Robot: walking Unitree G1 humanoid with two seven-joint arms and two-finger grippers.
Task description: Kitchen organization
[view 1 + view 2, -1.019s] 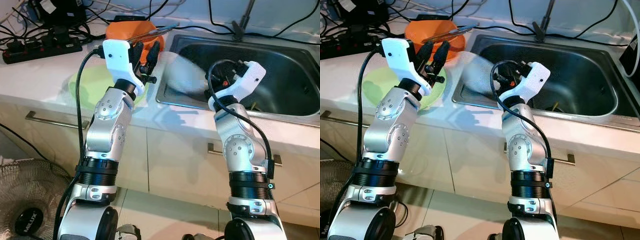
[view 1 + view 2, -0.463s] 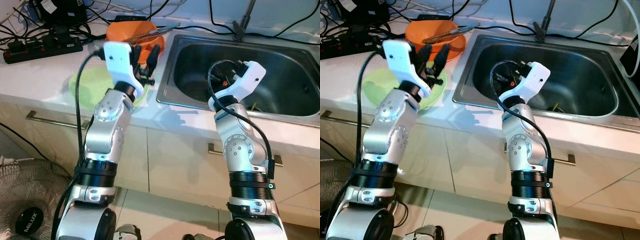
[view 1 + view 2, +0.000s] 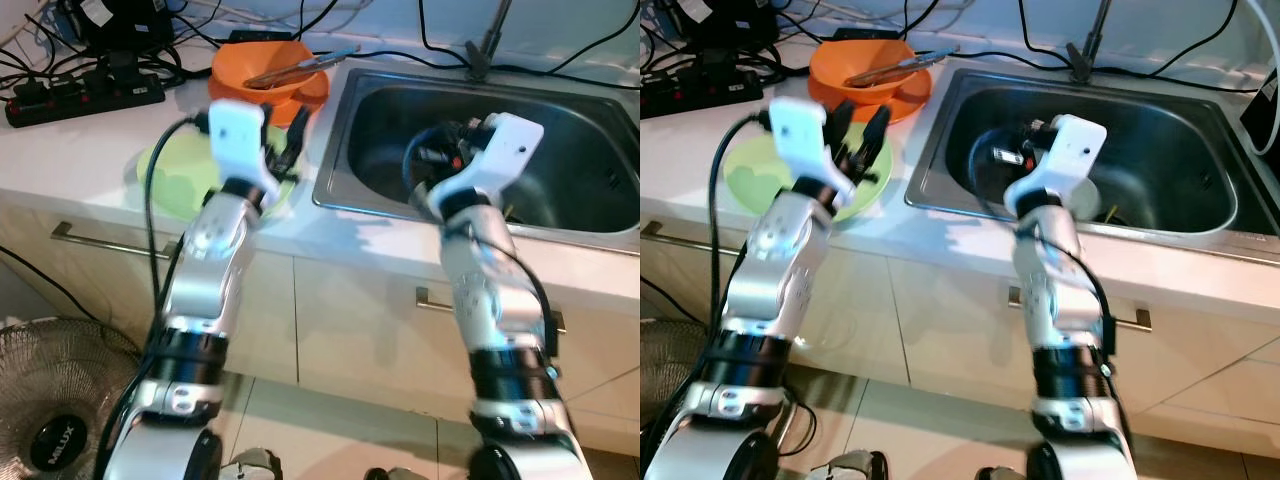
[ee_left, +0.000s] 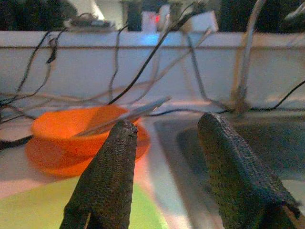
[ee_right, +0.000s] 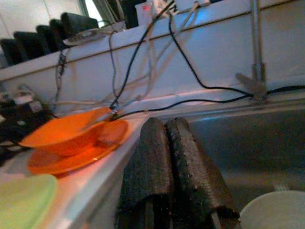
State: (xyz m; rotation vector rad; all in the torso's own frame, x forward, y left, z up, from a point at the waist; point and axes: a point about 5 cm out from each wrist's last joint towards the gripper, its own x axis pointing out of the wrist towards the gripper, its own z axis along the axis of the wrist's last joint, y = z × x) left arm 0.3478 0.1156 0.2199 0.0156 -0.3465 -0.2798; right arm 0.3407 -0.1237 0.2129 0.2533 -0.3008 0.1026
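Note:
An orange bowl [image 3: 268, 68] holding metal tongs [image 3: 300, 68] sits on an orange plate at the back of the counter. In front of it lies a light green plate [image 3: 180, 175]. My left gripper [image 4: 169, 123] hovers open over the green plate's right edge with nothing between its fingers [image 3: 292, 130], pointing toward the orange bowl. My right gripper [image 5: 164, 125] is shut and empty, held above the steel sink [image 3: 590, 150]. A white dish [image 5: 274, 214] lies in the sink basin below it.
A black power strip [image 3: 85, 90] and several cables run along the counter's back. The faucet [image 3: 490, 40] stands behind the sink. On the floor at lower left is a fan [image 3: 60, 400]. Cabinet fronts with metal handles [image 3: 90, 240] are below.
A white blur at the sink's left side one second ago is gone. My right arm has stayed in about the same place over the sink. My left gripper has sunk slightly toward the green plate.

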